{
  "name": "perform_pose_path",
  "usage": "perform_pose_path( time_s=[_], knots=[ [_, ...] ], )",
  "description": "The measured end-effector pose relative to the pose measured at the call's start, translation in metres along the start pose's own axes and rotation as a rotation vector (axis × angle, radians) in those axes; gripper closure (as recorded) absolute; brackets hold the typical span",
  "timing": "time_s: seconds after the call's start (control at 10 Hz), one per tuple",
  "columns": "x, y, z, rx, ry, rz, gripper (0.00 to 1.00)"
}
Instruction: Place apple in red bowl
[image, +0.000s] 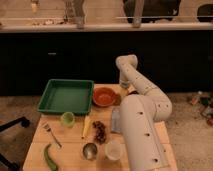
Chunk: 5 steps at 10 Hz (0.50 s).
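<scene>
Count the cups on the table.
3: green cup by the tray, metal cup and white cup near the front. The arm may hide others; gripper sits beside the red bowl.

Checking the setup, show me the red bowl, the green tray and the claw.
red bowl (104, 97), camera view, bare inside
green tray (65, 97), camera view, bare floor
claw (126, 88), camera view, lower end, right of red bowl

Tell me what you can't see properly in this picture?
- Gripper: camera view, just right of the red bowl, mostly hidden by the robot's arm.
- Apple: camera view, only an orange-yellow speck beside the gripper; too small to tell whether it is held.
- Table, right side: camera view, covered by the arm.
</scene>
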Motion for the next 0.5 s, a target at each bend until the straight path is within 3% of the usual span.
perform_pose_path(
  time_s=[0.3, 0.5],
  knots=[
    [-0.0024, 0.0021, -0.0019, 0.006, -0.005, -0.015, 0.94],
    [-0.0025, 0.0025, -0.0058, 0.021, -0.011, -0.015, 1.00]
  ],
)
